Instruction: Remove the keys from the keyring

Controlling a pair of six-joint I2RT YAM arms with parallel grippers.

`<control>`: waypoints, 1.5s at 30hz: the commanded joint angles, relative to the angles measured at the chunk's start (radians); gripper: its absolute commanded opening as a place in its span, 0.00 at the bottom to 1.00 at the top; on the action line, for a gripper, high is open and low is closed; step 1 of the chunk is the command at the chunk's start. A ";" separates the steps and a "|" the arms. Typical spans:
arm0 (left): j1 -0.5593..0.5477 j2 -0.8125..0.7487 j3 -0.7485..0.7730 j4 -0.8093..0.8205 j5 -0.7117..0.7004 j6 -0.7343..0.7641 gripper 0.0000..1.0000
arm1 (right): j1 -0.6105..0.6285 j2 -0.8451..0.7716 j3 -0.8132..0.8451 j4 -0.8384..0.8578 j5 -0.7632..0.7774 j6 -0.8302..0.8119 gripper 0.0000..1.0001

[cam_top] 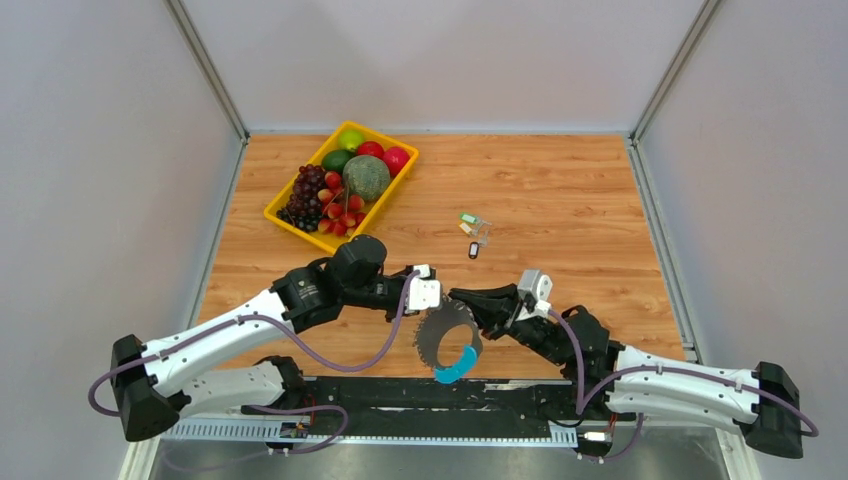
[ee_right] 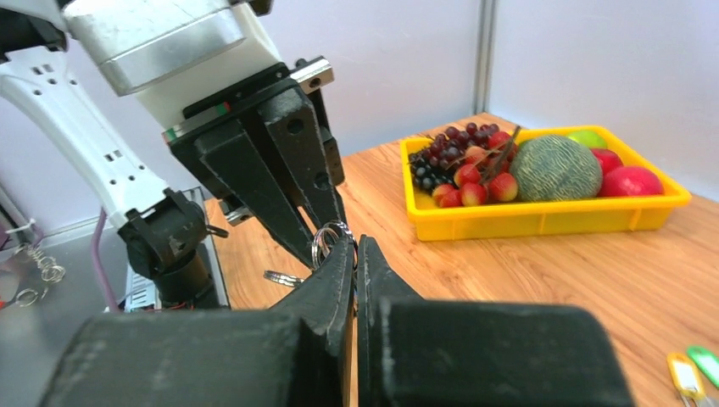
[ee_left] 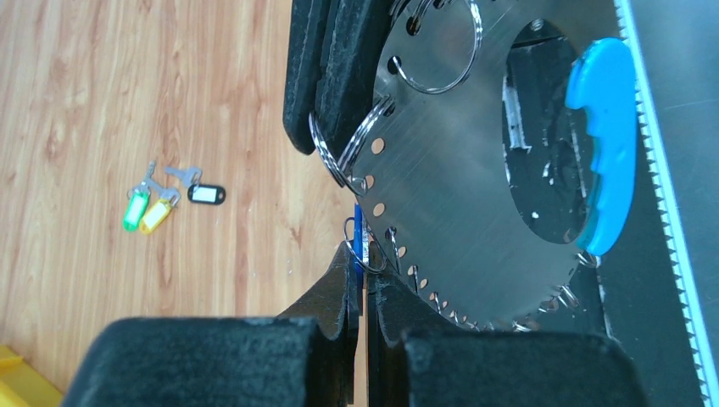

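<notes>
The keyring point(cam_top: 445, 338) is a silver toothed disc with a blue section point(cam_top: 458, 366), held up near the table's front edge. In the left wrist view the keyring point(ee_left: 449, 186) fills the right side. My left gripper point(ee_left: 360, 254) is shut on a blue-tagged key point(ee_left: 357, 222) hanging from a small ring at the disc's edge. My right gripper point(ee_right: 355, 246) is shut on the keyring's rim beside small split rings point(ee_right: 326, 237); its fingers point(ee_left: 318, 76) show at the top of the left wrist view. Green point(ee_left: 134, 210), yellow point(ee_left: 155, 214) and black point(ee_left: 206, 194) tagged keys lie loose on the table.
A yellow fruit tray point(cam_top: 283, 215) stands at the back left and also shows in the right wrist view point(ee_right: 543, 219). The loose keys point(cam_top: 473, 232) lie mid-table. A dark toothed rail point(cam_top: 400, 395) runs along the near edge. Both grippers point(cam_top: 437, 300) point(cam_top: 458, 296) meet at the front centre.
</notes>
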 commanded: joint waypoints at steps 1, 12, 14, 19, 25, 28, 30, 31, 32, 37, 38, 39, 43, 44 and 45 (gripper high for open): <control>-0.021 0.017 0.027 -0.086 -0.120 -0.020 0.00 | -0.008 -0.099 0.016 -0.003 0.210 0.030 0.00; 0.020 0.076 0.075 -0.109 -0.504 -0.171 0.00 | -0.011 -0.267 -0.051 -0.286 0.586 0.037 0.00; 0.043 0.089 0.087 -0.111 -0.509 -0.199 0.00 | -0.015 -0.247 -0.041 -0.296 0.609 0.002 0.00; 0.061 0.140 0.092 -0.096 -0.486 -0.261 0.00 | -0.037 -0.142 0.023 -0.390 0.682 -0.073 0.00; 0.081 0.309 0.168 -0.081 -0.503 -0.504 0.00 | -0.142 -0.073 0.103 -0.585 0.633 0.002 0.00; 0.130 0.404 0.204 -0.027 -0.409 -0.607 0.00 | -0.323 -0.020 0.181 -0.686 0.406 0.067 0.00; 0.158 0.452 0.205 0.048 -0.357 -0.649 0.00 | -0.476 0.033 0.237 -0.716 0.240 0.102 0.00; 0.166 0.469 0.215 0.092 -0.340 -0.671 0.00 | -0.549 0.064 0.261 -0.724 0.173 0.107 0.00; 0.182 0.510 0.223 0.110 -0.312 -0.682 0.00 | -0.610 0.096 0.283 -0.728 0.125 0.113 0.00; 0.208 0.688 0.335 0.197 -0.223 -0.739 0.00 | -0.797 0.263 0.366 -0.731 0.036 0.126 0.00; 0.211 0.741 0.352 0.208 -0.202 -0.746 0.00 | -0.808 0.286 0.382 -0.729 0.043 0.125 0.00; 0.213 0.767 0.388 0.212 -0.192 -0.759 0.00 | -0.817 0.308 0.390 -0.725 0.046 0.121 0.00; 0.234 0.897 0.462 0.251 -0.113 -0.804 0.00 | -0.840 0.357 0.412 -0.702 0.037 0.117 0.15; 0.244 0.910 0.469 0.268 -0.102 -0.811 0.01 | -0.842 0.366 0.416 -0.699 0.038 0.118 0.27; 0.250 0.934 0.480 0.274 -0.088 -0.825 0.03 | -0.842 0.371 0.421 -0.698 0.049 0.126 0.37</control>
